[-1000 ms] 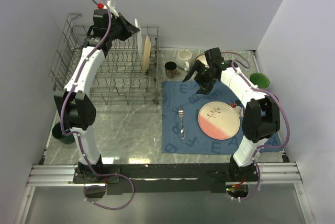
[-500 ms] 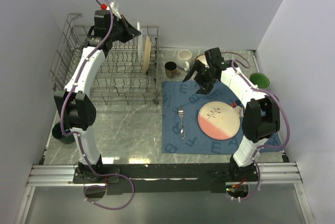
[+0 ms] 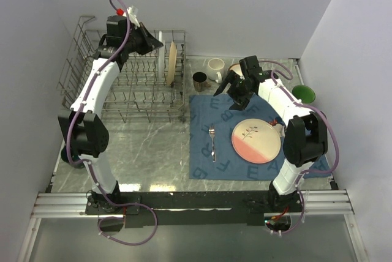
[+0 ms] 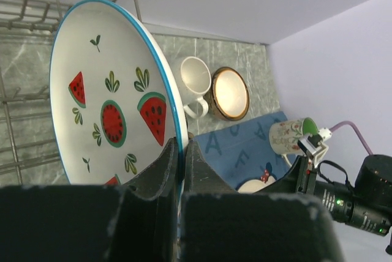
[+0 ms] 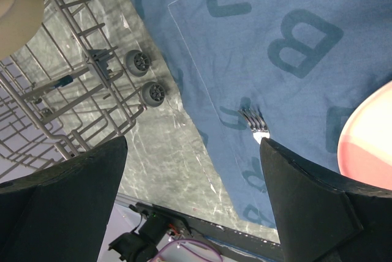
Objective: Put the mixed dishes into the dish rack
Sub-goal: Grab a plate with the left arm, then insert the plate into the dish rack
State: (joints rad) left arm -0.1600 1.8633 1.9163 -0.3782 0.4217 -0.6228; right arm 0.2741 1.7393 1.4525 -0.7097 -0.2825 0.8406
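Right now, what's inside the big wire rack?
Two plates stand upright in the dish rack: a tan plate and a watermelon plate, its rim pinched by the left gripper. The left arm covers some of the rack's floor.

— Where is the rack sitting for you?
— You are seeing the rack sitting far left, an upright plate standing in its right end.
— And beside it?
— The mat is lying to its right, carrying a fork left of a flat plate; a mug is standing just behind the mat's far left corner.
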